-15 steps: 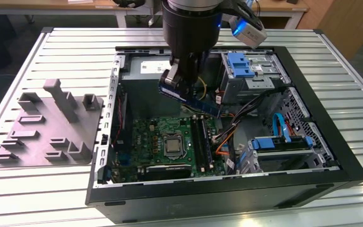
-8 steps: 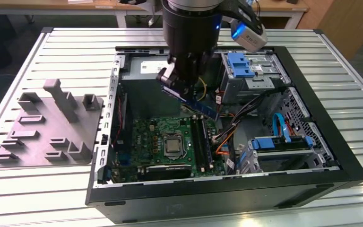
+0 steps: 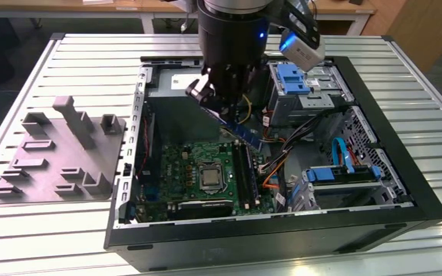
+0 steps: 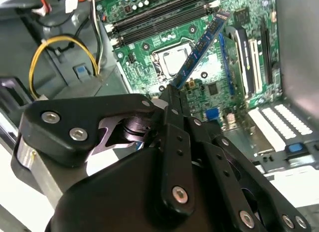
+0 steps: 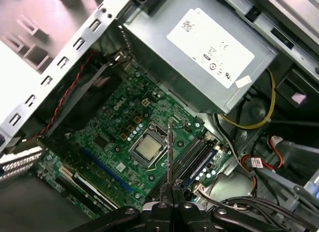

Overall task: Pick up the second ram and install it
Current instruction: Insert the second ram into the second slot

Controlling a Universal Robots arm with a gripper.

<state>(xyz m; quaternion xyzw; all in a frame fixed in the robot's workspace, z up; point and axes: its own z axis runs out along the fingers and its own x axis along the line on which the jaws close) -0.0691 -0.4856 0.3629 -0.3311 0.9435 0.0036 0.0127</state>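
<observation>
Above the motherboard [image 3: 198,172], second ram [image 4: 202,47], one end hidden in pincer [image 4: 172,92].

Black cylindrical arm [image 3: 232,34] with blue glow, matte black linkage tool [image 4: 173,95], silver screw heads [image 4: 180,194]

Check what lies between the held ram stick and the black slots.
Nothing. In the exterior view the thin bluish-green ram stick, clamped by the gripper, hangs above the long black memory slots, only air between.
</observation>
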